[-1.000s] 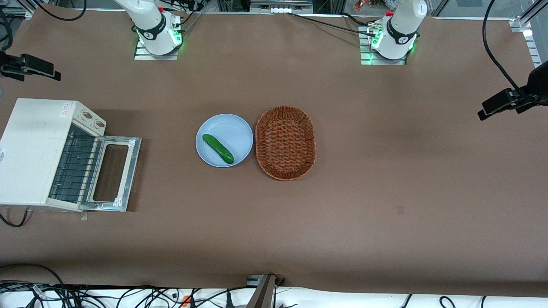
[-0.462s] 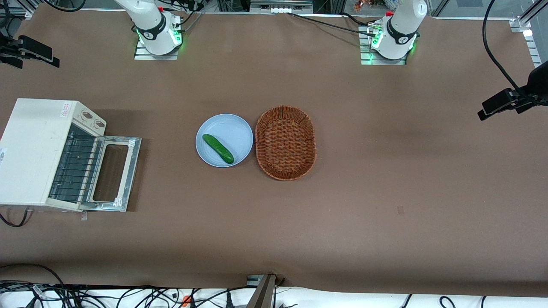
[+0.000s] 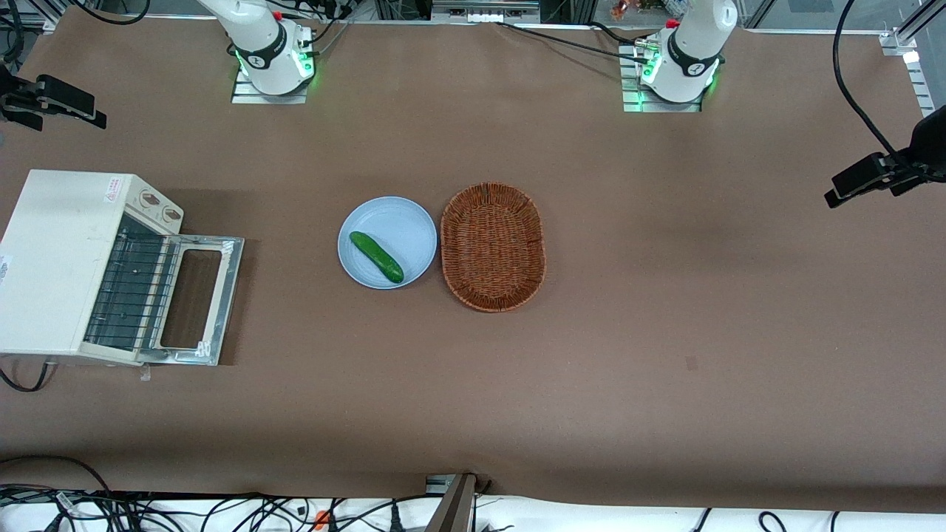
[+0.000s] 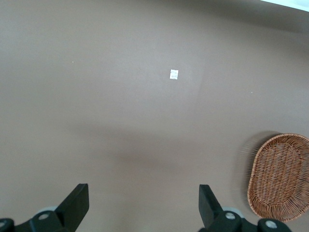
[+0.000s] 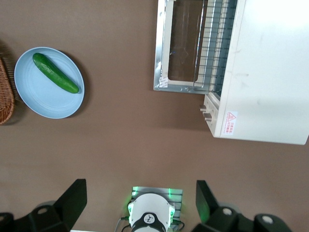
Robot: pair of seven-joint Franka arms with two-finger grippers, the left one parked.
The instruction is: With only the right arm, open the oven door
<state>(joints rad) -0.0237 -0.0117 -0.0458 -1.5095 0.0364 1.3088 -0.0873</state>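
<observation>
The oven door (image 3: pixel 194 298) lies folded fully down, flat in front of the oven (image 3: pixel 70 264) at the working arm's end of the table, unchanged over the last second. The right gripper (image 5: pixel 137 200), fingers spread wide and empty, has drifted slightly while raised well clear, apparently retreating. The task looks complete.

The gripper (image 5: pixel 137 205) hangs high over the table, fingers spread wide. The oven door (image 5: pixel 179 47) lies flat open before the oven (image 5: pixel 265 72). A cucumber (image 5: pixel 55 73) lies on a blue plate (image 5: pixel 41 99), past the door, away from the oven.
</observation>
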